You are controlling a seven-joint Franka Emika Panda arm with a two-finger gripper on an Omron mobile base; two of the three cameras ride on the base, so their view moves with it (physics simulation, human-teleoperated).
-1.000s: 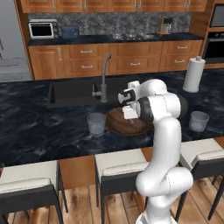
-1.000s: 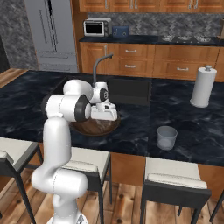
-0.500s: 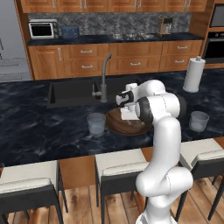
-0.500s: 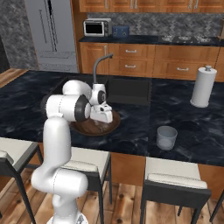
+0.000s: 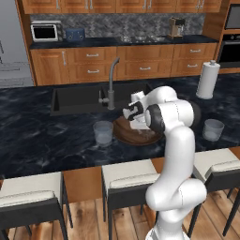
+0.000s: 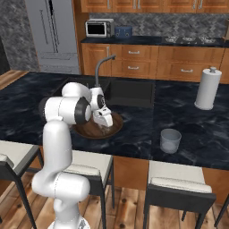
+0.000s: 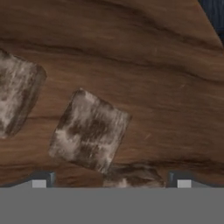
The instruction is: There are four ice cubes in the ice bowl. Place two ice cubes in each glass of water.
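The robot's arm hides part of the ice bowl (image 5: 123, 134). One ice cube (image 7: 17, 94) is cut off at the hand view's edge.

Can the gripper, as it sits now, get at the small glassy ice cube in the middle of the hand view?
Probably yes. The open gripper hangs low inside the wide brown wooden bowl, and the small glassy ice cube lies just ahead of its fingertips with another cube between. A neighbouring cube lies close beside it.
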